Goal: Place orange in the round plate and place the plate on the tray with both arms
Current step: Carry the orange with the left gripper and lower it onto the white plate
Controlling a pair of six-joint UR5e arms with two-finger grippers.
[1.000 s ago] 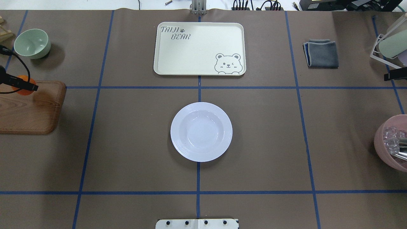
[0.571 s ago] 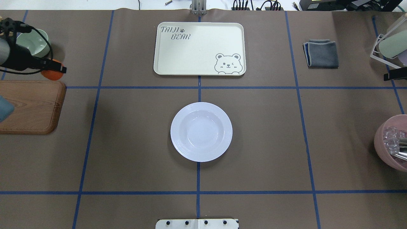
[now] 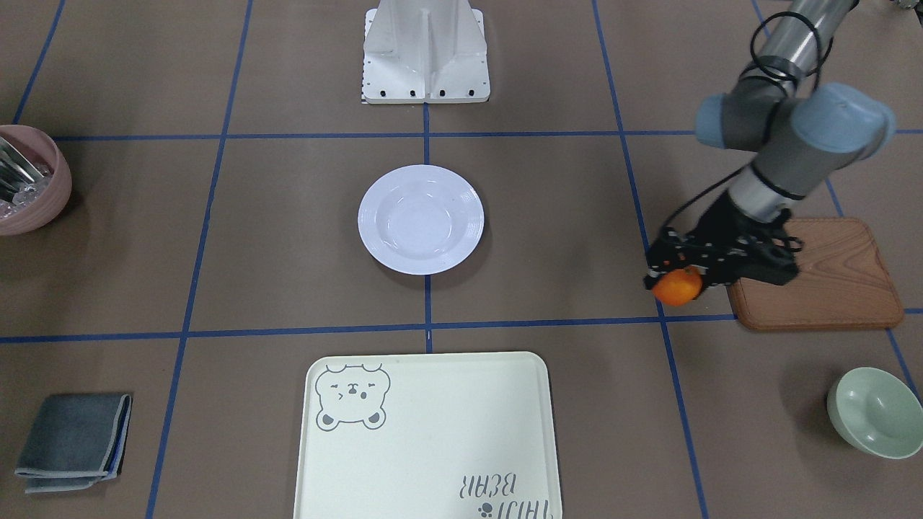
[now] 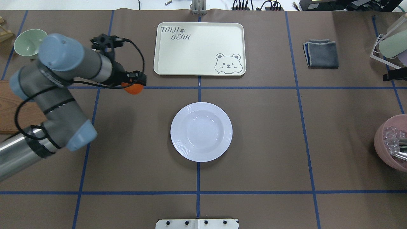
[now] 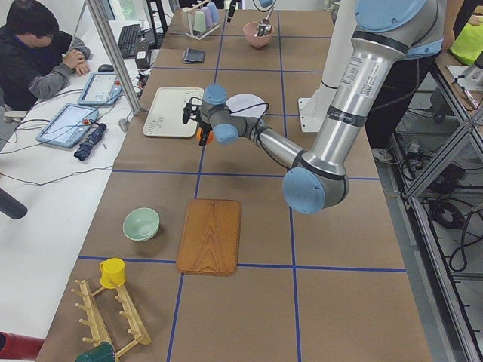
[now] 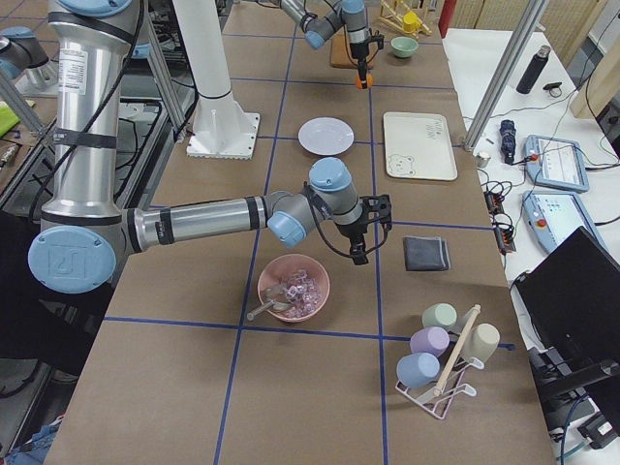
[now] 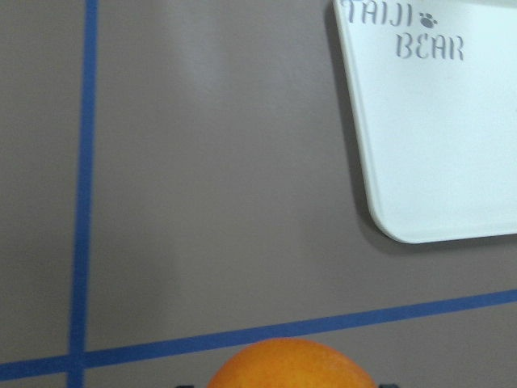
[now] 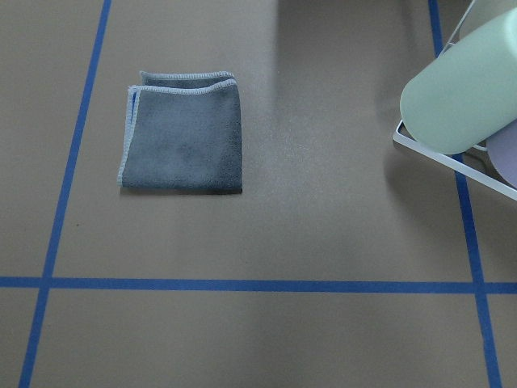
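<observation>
My left gripper (image 4: 136,82) is shut on the orange (image 4: 133,88) and holds it above the table, left of the tray's near-left corner. In the front-facing view the orange (image 3: 676,286) hangs just off the wooden board's edge. The left wrist view shows the top of the orange (image 7: 291,365) and a corner of the tray (image 7: 436,145). The white round plate (image 4: 201,131) sits empty at the table's middle, with the cream bear tray (image 4: 199,47) behind it, also empty. My right gripper (image 6: 363,239) hovers near the grey cloth at far right; I cannot tell whether it is open or shut.
A wooden board (image 3: 822,277) and a mint-green bowl (image 4: 27,40) lie at the left. A folded grey cloth (image 4: 321,53), a cup rack (image 4: 389,44) and a pink bowl (image 4: 388,143) with utensils stand at the right.
My left arm has carried the orange from over the wooden board rightward, toward the table's middle. The plate and the tray have not moved.
</observation>
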